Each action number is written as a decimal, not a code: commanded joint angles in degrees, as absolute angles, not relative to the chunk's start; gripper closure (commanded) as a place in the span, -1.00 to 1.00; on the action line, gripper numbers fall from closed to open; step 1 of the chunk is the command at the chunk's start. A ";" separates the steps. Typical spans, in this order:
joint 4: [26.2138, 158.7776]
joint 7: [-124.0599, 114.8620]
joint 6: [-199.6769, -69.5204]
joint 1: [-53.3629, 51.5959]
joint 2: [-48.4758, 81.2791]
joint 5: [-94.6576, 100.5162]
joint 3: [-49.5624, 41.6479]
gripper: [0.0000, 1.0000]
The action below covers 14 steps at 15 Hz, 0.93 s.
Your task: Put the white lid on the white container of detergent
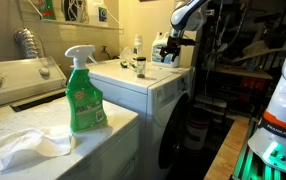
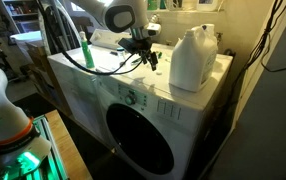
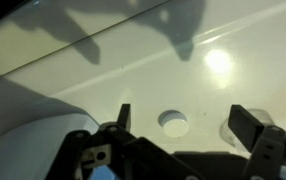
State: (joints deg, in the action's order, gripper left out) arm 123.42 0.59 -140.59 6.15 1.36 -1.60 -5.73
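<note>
1. White container of detergent (image 2: 193, 58) stands upright on the top of a white front-loading washing machine (image 2: 93, 85), near the front, towards the right-hand side
2. The white lid (image 3: 173, 123), a small round disc in the wrist view, lies flat on the machine's pale top, apart from the container and not on it
3. The gripper (image 3: 183, 112) hangs over the lid with its two dark fingers (image 3: 124, 112) spread wide, one on either side of the lid in the wrist view; nothing is held between them, and the tips do not touch the surface
4. In an exterior view the gripper (image 2: 143, 52) points down from the end of the white arm (image 2: 118, 15), near the container and apart from it, while black cables (image 2: 108, 65) trail across the machine top
5. A second pale round shape (image 3: 228, 130) shows beside the finger at the picture's right edge in the wrist view; what it is cannot be told
6. The gripper's shadow (image 3: 173, 30) falls dark across the brightly lit surface ahead of the fingers
7. A green spray bottle (image 1: 83, 95) stands in the foreground of an exterior view on a neighbouring surface, with a crumpled white cloth (image 1: 23, 145) lying just beside it
8. A slim white bottle (image 1: 138, 50) stands farther back on the machine top, and the round door (image 2: 138, 135) on the machine's front is closed
</note>
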 commanded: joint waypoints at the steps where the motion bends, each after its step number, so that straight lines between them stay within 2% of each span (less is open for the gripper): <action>1: 120.70 -1.71 -142.64 6.44 4.93 -2.26 -6.20 -1.00; 10: 114.21 -9.12 -144.48 5.58 11.53 -0.19 -6.49 -1.00; 14: 112.18 -10.99 -144.22 4.59 13.48 1.06 -6.55 -0.72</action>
State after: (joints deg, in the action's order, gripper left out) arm 113.97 -8.43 -143.83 5.47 11.47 -0.84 -5.99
